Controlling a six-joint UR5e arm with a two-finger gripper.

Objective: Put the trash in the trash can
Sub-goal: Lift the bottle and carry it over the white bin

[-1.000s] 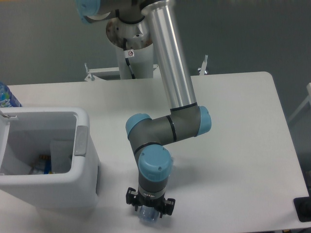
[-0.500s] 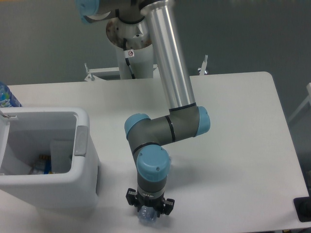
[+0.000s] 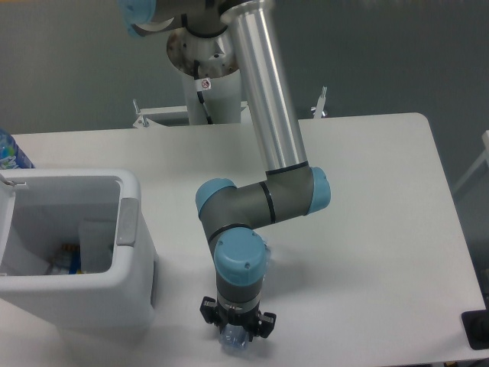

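My gripper [image 3: 235, 336] points straight down near the table's front edge, its fingers showing below the blue wrist. A bit of clear crushed plastic, the bottle trash [image 3: 235, 344], shows between and just below the fingers and shifts along with them, so the gripper looks shut on it. The white boxy trash can [image 3: 92, 302] stands open at the left, about a hand's width from the gripper, with a grey latch tab [image 3: 127, 222] facing the arm. A sliver of the crumpled wrapper shows just right of the blue wrist.
Some items lie at the bottom of the bin [image 3: 65, 261]. A bottle with a bright blue label [image 3: 9, 153] pokes in at the far left edge. A black object [image 3: 477, 329] sits off the table's right front corner.
The wrist and gripper shifted slightly left, then a touch lower and right, with the clear plastic staying under the fingers. The bin has not moved.
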